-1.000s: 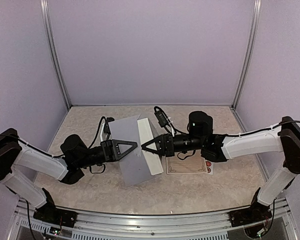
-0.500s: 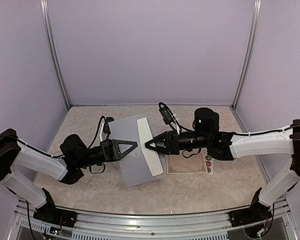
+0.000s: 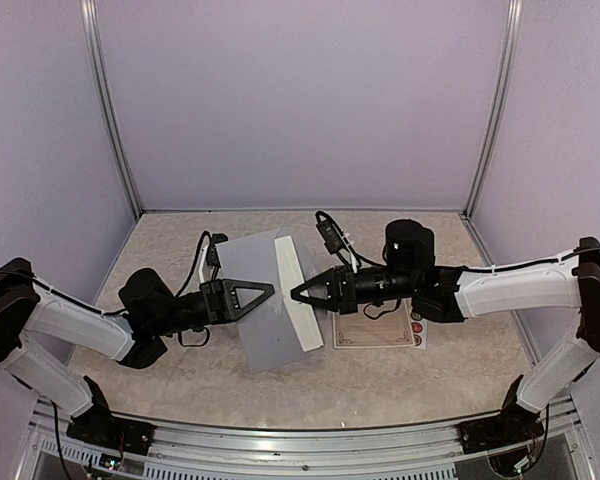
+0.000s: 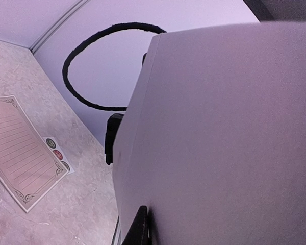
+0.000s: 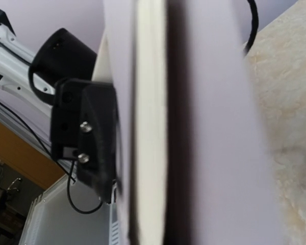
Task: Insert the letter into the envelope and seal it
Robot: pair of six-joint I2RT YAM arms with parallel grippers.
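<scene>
My left gripper [image 3: 267,291] grips the left side of the grey-blue envelope [image 3: 250,305], holding it tilted above the table. In the left wrist view the envelope [image 4: 219,138] fills most of the frame, with one dark finger [image 4: 142,227] pressed against it. A white folded letter [image 3: 298,292] lies along the envelope's right side. My right gripper [image 3: 294,293] comes in from the right, its pointed tip shut on the letter's edge. The right wrist view shows the letter [image 5: 150,122] as a cream band between grey envelope layers [image 5: 214,153]; my own jaws are hidden there.
A lined sheet with an ornate border [image 3: 372,330] lies flat on the marble table [image 3: 400,380] under the right arm, with round stickers [image 3: 417,328] at its right edge. The sheet [image 4: 20,153] also shows in the left wrist view. Pale lavender walls enclose the table.
The right arm has shifted to the right and its tip has drawn back a little along the letter. The left arm and the envelope have stayed almost still.
</scene>
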